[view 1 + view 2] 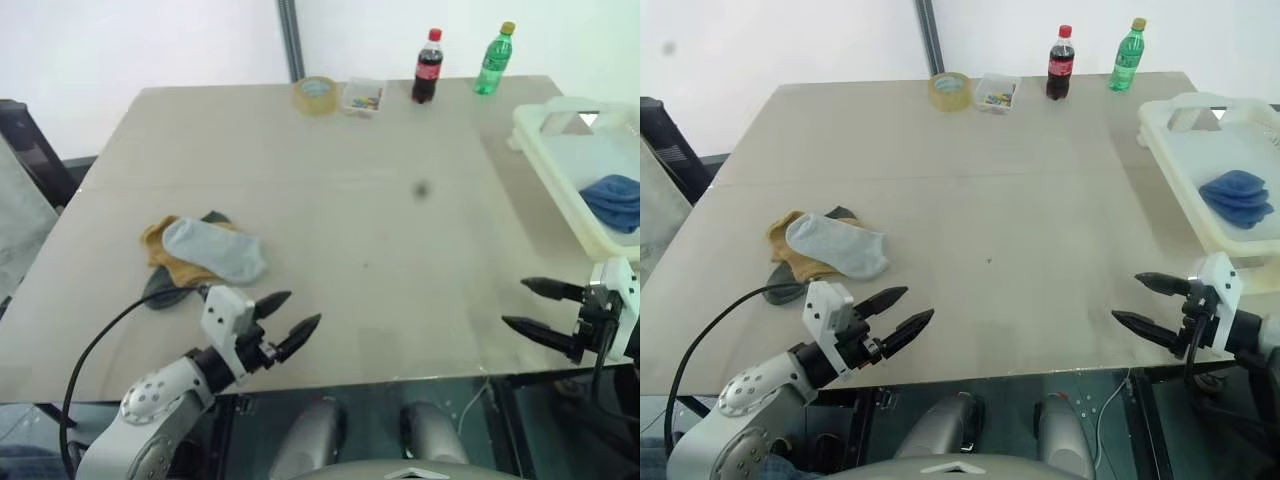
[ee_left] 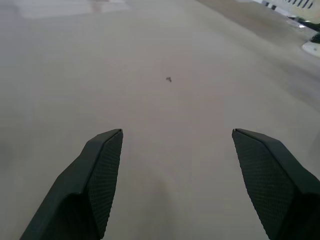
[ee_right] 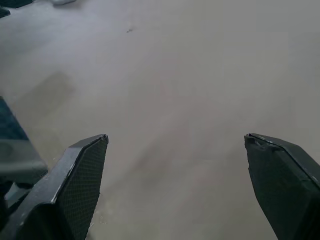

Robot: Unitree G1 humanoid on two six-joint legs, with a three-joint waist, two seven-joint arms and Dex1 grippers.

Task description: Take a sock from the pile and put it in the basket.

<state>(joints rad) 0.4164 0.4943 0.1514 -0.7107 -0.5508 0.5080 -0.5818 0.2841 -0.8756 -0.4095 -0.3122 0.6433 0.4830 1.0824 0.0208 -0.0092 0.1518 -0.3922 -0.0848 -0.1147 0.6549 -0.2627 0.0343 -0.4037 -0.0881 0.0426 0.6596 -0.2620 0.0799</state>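
Note:
The blue sock (image 1: 613, 201) lies inside the cream-white basket (image 1: 560, 165) at the table's right edge. The pile (image 1: 200, 252) of grey, mustard-yellow and dark socks rests on the left part of the table. My left gripper (image 1: 297, 312) hovers open and empty over the front edge, just right of and nearer than the pile. My right gripper (image 1: 519, 304) is open and empty near the front right corner, nearer than the basket. Both wrist views show bare tabletop between widely spread fingers (image 2: 100, 170) (image 3: 75, 185).
At the table's far edge stand a tape roll (image 1: 316, 94), a small clear box (image 1: 362, 97), a cola bottle (image 1: 428, 67) and a green bottle (image 1: 494, 59). The beige table (image 1: 380, 220) is bare between the pile and the basket.

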